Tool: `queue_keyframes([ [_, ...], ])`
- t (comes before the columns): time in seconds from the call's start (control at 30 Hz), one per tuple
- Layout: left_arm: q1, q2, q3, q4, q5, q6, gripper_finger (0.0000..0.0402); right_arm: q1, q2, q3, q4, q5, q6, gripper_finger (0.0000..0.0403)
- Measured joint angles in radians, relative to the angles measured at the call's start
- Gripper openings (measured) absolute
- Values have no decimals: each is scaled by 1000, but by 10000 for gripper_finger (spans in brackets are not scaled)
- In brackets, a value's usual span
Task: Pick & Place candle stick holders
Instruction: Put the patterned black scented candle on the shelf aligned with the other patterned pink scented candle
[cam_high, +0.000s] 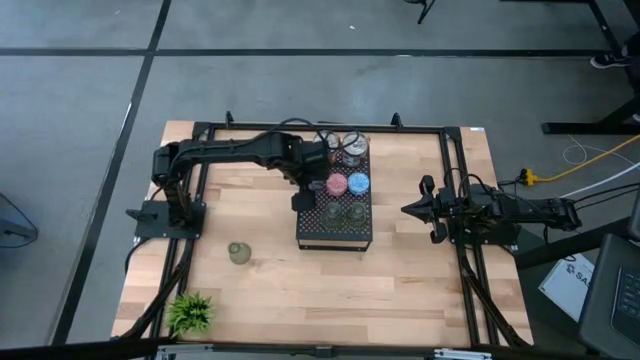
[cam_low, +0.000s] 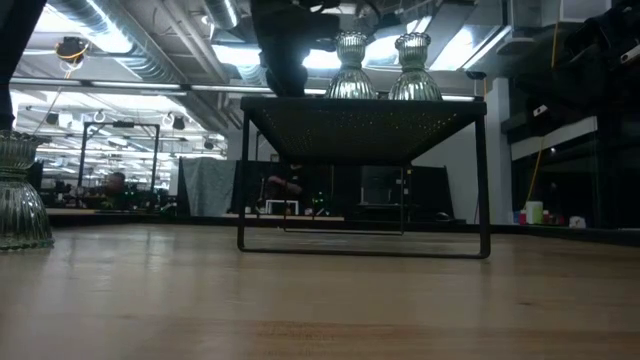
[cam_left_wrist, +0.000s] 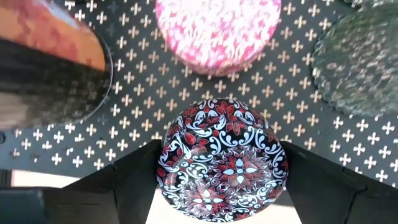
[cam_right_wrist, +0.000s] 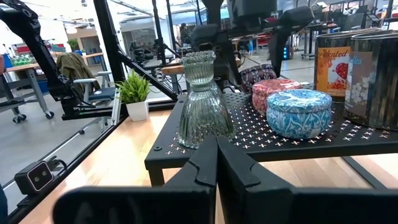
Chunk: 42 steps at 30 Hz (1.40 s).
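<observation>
Left gripper (cam_left_wrist: 221, 186) clamped around red-patterned holder (cam_left_wrist: 222, 158) at perforated tray (cam_left_wrist: 137, 99) edge; right gripper (cam_right_wrist: 216, 163) shut, idle; risked tipping off edge if released early

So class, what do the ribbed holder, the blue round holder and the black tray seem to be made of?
Ribbed holder: likely clear glass; the background shows through it and its fluted sides catch glints.
Blue round holder: probably printed tin or glazed ceramic; opaque, patterned, slightly shiny. The look leaves it open.
Black tray: apparently matt black metal; thin sheet punched with cross-shaped holes, on slim legs.
</observation>
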Motion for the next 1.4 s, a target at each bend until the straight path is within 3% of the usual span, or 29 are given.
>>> queue_keyframes([
  [1.4, 12, 0, -2, 31, -8, 28, 299, 0, 0, 0, 0, 0, 0, 5],
])
